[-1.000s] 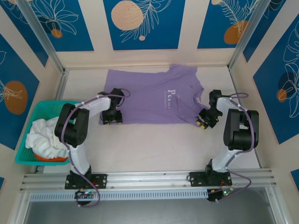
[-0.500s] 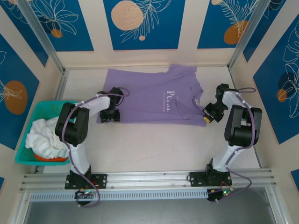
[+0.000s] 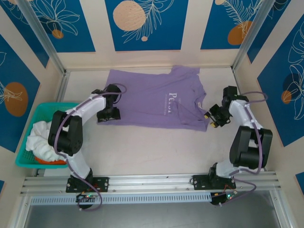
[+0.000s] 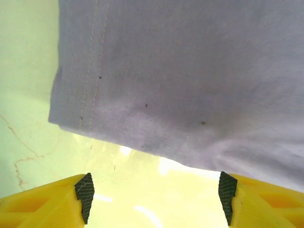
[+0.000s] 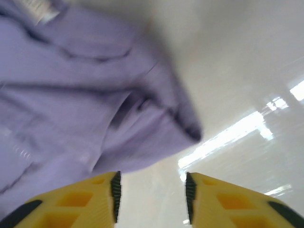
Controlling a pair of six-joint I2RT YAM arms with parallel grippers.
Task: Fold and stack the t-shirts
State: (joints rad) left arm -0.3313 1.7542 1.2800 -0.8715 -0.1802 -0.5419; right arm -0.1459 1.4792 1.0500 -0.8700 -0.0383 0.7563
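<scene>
Fingers [image 4: 85, 192] stand wide on left gripper [image 4: 154, 192], narrower on right gripper [image 5: 151, 190], both empty. The lavender t-shirt [image 3: 152, 102] lies unfolded; white t-shirts [image 3: 40, 137] sit in the basket [image 3: 23, 160].

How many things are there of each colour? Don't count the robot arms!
Purple: 1 t-shirt
Teal: 1 basket
White: 1 cloth heap in the basket; how many shirts are in it cannot be told
Orange: 1 thing under the heap
Total: 4
</scene>
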